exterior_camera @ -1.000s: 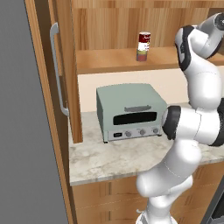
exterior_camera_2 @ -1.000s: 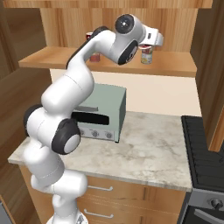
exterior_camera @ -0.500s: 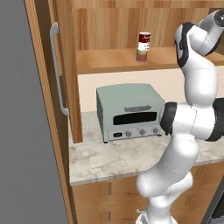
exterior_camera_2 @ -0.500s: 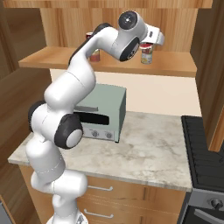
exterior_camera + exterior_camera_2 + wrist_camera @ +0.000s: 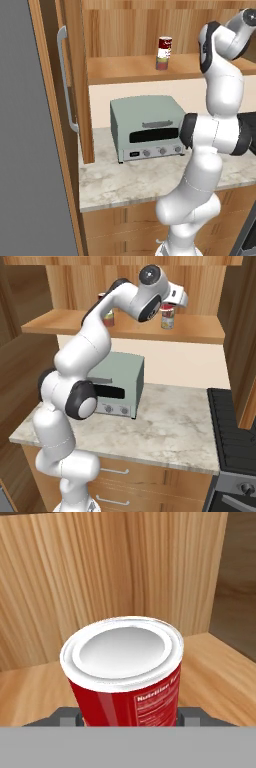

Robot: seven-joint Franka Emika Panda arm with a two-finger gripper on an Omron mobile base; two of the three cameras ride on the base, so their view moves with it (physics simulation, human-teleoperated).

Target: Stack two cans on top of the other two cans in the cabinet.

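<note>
A: Where do you find the red can [image 5: 127, 672]?
B: You see it in the lower centre of the hand view, upright, its silver lid facing you and white label print on its red side. The pincer [image 5: 129, 716] is open around it, one grey finger [image 5: 67, 717] at each flank near the bottom edge.

A: And in the base views?
B: In the right base view, look at the upper middle: a red can above a greenish-grey can [image 5: 167, 321] on the plank shelf [image 5: 200, 332] of the cabinet [image 5: 235, 331], just below the white hand. You cannot tell from there whether the two cans touch.

A: The other pair?
B: In the left base view, upper centre, a dark red and white can [image 5: 164, 47] sits on a second greenish-grey can [image 5: 161, 63], well left of the arm.

A: What surrounds them?
B: You have the cabinet door [image 5: 47, 100] with its long grey bar handle [image 5: 66, 80] along the left of the left base view. Below the shelf, in mid-frame, the grey-green toaster oven [image 5: 147, 127] stands on the marble bench [image 5: 125, 182]. A dark stove [image 5: 232, 426] lies at the right edge of the right base view.
</note>
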